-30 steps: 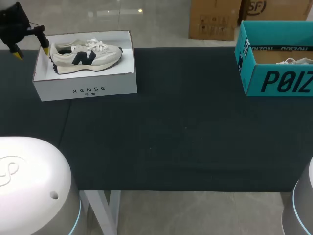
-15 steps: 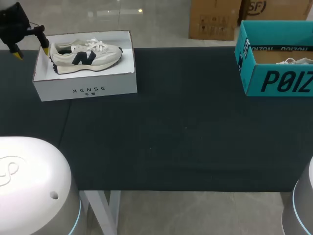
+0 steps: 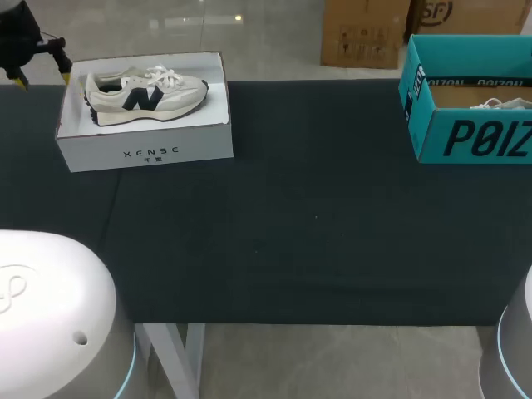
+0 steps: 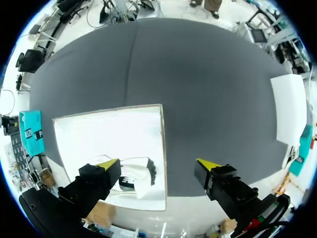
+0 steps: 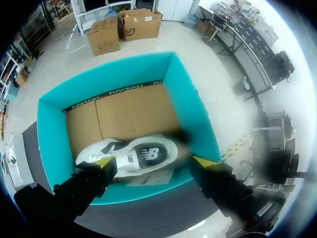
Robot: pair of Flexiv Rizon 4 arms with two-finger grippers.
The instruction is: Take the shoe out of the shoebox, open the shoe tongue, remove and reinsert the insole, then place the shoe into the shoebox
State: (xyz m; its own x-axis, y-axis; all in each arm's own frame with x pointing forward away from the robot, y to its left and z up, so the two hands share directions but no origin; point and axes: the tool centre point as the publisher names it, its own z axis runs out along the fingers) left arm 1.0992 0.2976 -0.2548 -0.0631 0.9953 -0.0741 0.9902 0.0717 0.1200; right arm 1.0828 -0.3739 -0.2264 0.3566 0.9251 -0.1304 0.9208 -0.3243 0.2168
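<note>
Left claw (image 4: 157, 166) released, fingers spread wide, straddling the left end wall of the white box (image 3: 145, 150): one tip over the heel of the shoe (image 3: 145, 93), the other outside over the table (image 3: 316, 216). Looks staged for a heel grab. Shoe sits in the box, toe right, untouched. Right claw (image 5: 152, 161) also released, hovering over the teal box (image 5: 54, 144) far right, second shoe (image 5: 131, 153) below its fingers. Walls hem both shoes, so straight up is the way out; best working room is probably between the boxes
</note>
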